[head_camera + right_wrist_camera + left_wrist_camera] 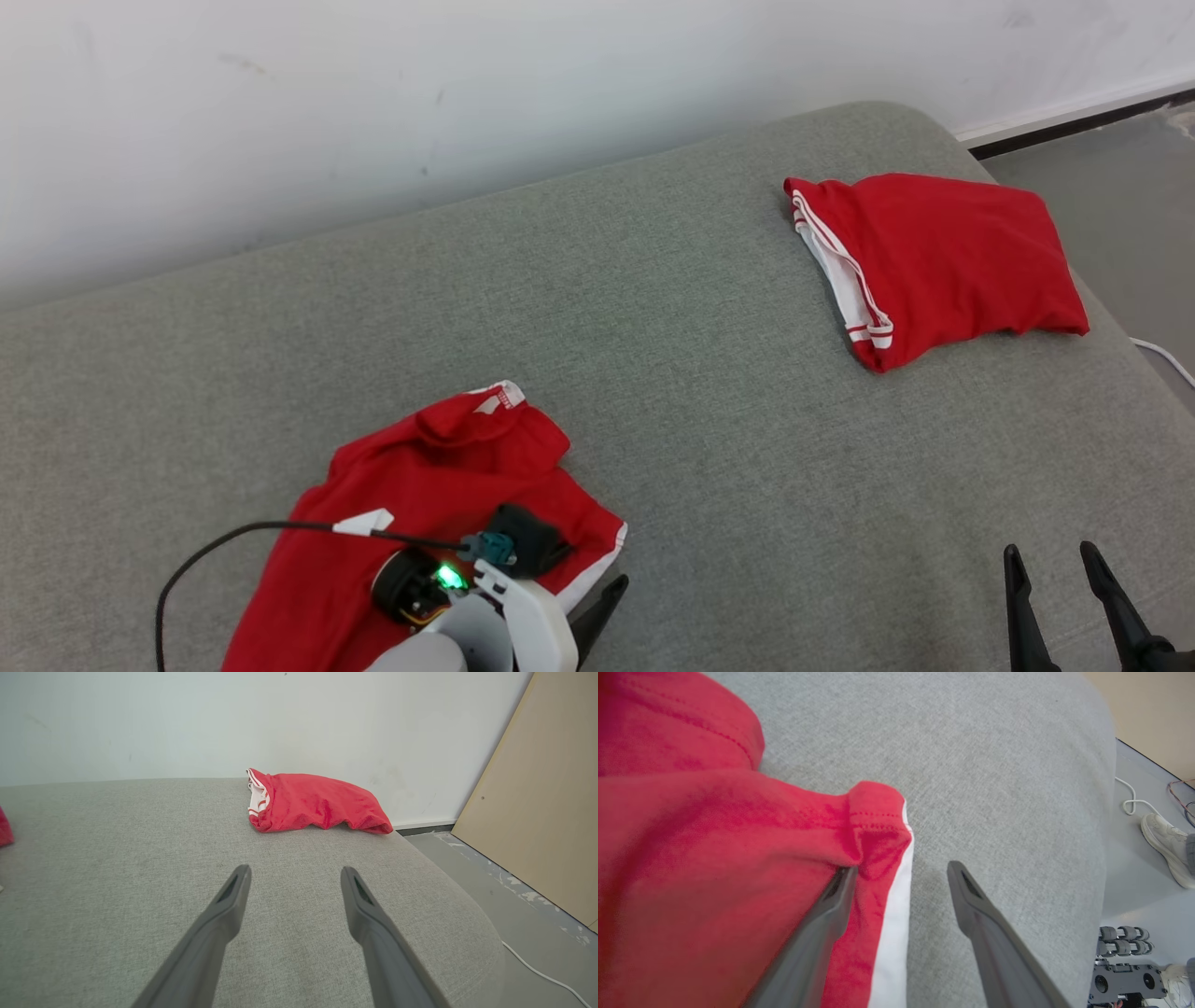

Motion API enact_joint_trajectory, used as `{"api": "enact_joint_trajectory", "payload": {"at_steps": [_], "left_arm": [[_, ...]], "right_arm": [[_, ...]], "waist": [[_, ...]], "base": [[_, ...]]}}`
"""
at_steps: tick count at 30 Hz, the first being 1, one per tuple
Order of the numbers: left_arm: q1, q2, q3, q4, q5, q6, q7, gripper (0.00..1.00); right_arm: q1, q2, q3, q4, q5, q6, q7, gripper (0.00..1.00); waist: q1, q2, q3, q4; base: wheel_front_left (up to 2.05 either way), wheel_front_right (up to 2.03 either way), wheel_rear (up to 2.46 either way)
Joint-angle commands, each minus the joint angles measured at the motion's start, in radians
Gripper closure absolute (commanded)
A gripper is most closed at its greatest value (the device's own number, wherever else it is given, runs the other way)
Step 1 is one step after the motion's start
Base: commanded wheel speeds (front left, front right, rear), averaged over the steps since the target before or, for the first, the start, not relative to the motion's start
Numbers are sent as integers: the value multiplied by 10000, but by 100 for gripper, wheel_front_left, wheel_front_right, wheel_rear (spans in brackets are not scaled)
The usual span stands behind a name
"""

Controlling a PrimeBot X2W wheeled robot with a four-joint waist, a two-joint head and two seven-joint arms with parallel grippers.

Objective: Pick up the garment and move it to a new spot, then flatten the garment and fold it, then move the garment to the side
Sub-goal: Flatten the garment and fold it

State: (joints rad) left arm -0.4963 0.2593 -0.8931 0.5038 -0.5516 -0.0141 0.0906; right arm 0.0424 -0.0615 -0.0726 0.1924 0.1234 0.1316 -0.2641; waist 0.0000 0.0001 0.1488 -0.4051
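slippage seemed likely on lifting: left gripper (902,868) stood open astride only the red garment's (714,858) thin hem

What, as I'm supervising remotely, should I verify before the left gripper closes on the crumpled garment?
1. Left gripper open: ok.
2. White-trimmed edge of crumpled red garment between its fingers: ok.
3. Fingers low enough to pinch fabric: cannot tell.
4. Right gripper open, apart from fabric: ok.
5. Folded red garment far from the grasp: ok.
6. Bare grey cushion for a new spot: ok.
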Motion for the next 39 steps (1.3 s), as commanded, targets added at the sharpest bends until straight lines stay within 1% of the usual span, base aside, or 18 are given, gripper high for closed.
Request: {"api": "enact_joint_trajectory", "payload": {"at_steps": [1, 5, 6, 7, 8, 12, 15, 19, 23, 26, 27, 28, 29, 35, 37, 39], "left_arm": [[-95, 7, -21, 256, 152, 98, -30, 0], [-156, -30, -156, 768, 226, 111, -25, 0], [-149, -61, -168, 890, 170, 82, 14, 4], [-160, -98, -182, 992, 134, 53, 10, 66], [-138, -165, -198, 1050, 66, -25, -23, 100], [-129, -404, -216, 1056, -130, -291, -161, 100], [-127, -527, -87, 859, -338, -410, -306, 100], [31, -662, 79, 298, -947, -731, -334, 100], [262, -512, -29, -545, -1479, -988, -76, 100], [358, -335, -151, -1126, -1808, -1069, 180, 100], [351, -287, -229, -1259, -1797, -1077, 205, 97], [382, -256, -306, -1337, -1775, -1080, 206, 58], [390, -226, -384, -1364, -1690, -1085, 198, 0], [398, -361, -478, -1249, -1501, -998, -124, 0], [360, -345, -278, -1320, -1410, -802, -496, 0], [399, -276, -52, -1426, -1270, -491, -1021, 0]], "right_arm": [[-101, 22, -42, 22, 14, -21, 6, 0], [-112, 36, -34, 53, -39, -21, 6, 0], [-123, 38, -30, 55, -45, -21, 6, 0], [-133, 38, -23, 61, -55, -21, 6, 0], [-138, 38, -20, 65, -59, -21, 6, 0], [-79, 5, -62, 54, -57, -21, 6, 0], [-16, -35, -76, 44, -63, -21, 6, 0], [63, -110, -74, 51, -48, -21, 6, 0], [153, -205, -70, 44, -18, -21, 6, 0], [147, -217, -86, 23, -14, -21, 6, 0], [133, -215, -86, 29, -23, -21, 6, 0], [115, -210, -68, 42, -32, -21, 6, 0], [88, -204, -46, 55, -43, -21, 6, 0], [14, -179, -26, 48, -30, -21, 6, 0], [69, -194, -99, 37, -42, -21, 6, 0], [139, -217, -177, 51, -69, -21, 6, 0]], "waist": [[0, -1, -10, -2], [0, -1, -59, 17], [0, -1, -71, 27], [0, -1, -85, 36], [0, -1, -103, 49], [0, -1, -173, 126], [0, -1, -221, 180], [0, -1, -296, 227], [0, -1, -336, 256], [0, -1, -286, 296], [0, -1, -265, 306], [0, -1, -241, 316], [0, -1, -216, 321], [0, -1, -112, 353], [0, -1, -137, 407], [0, -1, -223, 490]], "base": [[0, 0, 0], [0, 0, 0], [0, 0, 0], [0, 0, 0], [0, 0, 0], [0, 0, 0], [0, 0, 0], [0, 0, 0], [0, 0, 0], [0, 0, 0], [0, 0, 0], [0, 0, 0], [0, 0, 0], [0, 0, 0], [0, 0, 0], [0, 0, 0]]}}
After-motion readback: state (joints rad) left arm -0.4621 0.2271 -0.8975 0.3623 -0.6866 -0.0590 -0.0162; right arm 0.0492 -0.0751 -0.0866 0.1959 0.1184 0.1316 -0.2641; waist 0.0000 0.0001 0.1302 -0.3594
